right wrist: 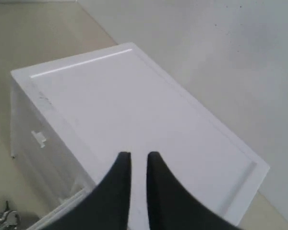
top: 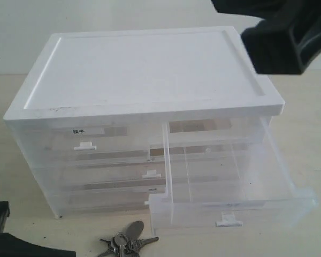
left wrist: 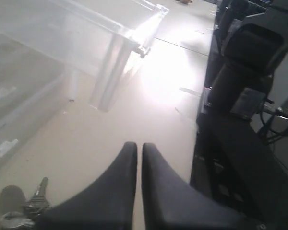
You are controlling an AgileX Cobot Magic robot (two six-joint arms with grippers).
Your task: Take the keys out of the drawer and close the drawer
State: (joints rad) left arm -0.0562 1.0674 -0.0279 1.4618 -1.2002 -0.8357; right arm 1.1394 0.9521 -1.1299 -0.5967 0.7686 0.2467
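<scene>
The keys [top: 127, 243] lie on the table just in front of the cabinet, a silver-grey bunch with an oval fob that looks grey here; they also show as keys [left wrist: 19, 211] and keys [right wrist: 5, 216]. The clear half-width drawer [top: 230, 211] on the cabinet's right side is pulled far out and looks empty, its white tab handle [top: 227, 219] facing front. My left gripper [left wrist: 139, 145] is shut on nothing, low over the table left of the keys. My right gripper [right wrist: 139, 155] hovers above the cabinet's white top [right wrist: 149, 110], fingers nearly together and holding nothing.
The white cabinet [top: 144, 64] holds another half-width drawer [top: 85, 142] with a pale label with small dark writing and full-width drawers below. A dark robot base [left wrist: 249, 96] stands beside the table edge. The right arm [top: 286, 32] hangs over the cabinet's back right corner.
</scene>
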